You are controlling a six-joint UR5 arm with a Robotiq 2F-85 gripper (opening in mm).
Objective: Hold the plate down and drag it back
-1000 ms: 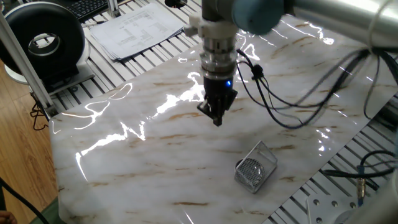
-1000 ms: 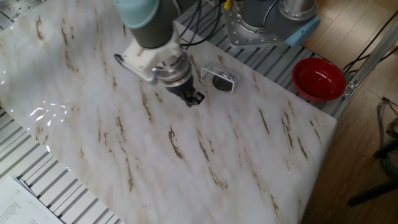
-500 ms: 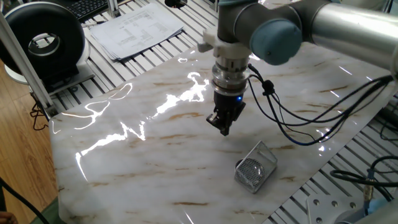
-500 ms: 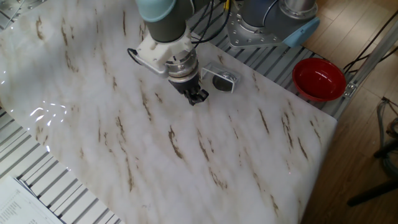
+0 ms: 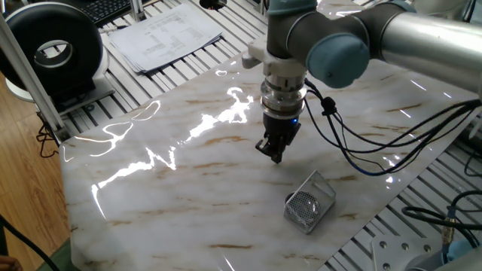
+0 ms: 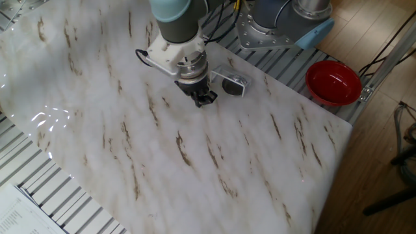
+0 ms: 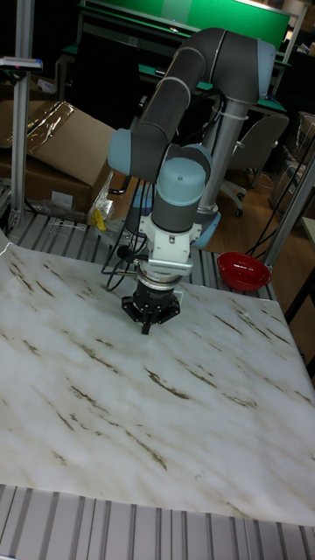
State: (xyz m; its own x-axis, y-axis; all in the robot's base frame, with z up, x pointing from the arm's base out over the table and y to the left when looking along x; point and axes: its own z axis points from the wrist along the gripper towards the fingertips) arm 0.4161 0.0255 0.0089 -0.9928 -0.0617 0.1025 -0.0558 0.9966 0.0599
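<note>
A small round silver-rimmed shape, which I take for the plate (image 6: 231,84), sits at the wire-mesh basket (image 6: 227,76) near the table's far edge. In one fixed view I cannot tell it apart from the basket (image 5: 310,202). My gripper (image 5: 273,155) (image 6: 205,100) (image 7: 147,325) points straight down with its fingers together and nothing between them. Its tip is low over the marble tabletop (image 5: 188,196), a short way from the basket and not touching it. The arm hides the basket in the tall fixed view.
A red bowl (image 6: 333,81) (image 7: 243,269) stands off the table beyond its edge. Papers (image 5: 162,34) and a black round device (image 5: 53,49) lie past the far side. Black cables (image 5: 354,147) hang from the wrist over the tabletop.
The gripper has moved across the table toward the basket, still shut and empty. The basket and the round shape have not moved.
</note>
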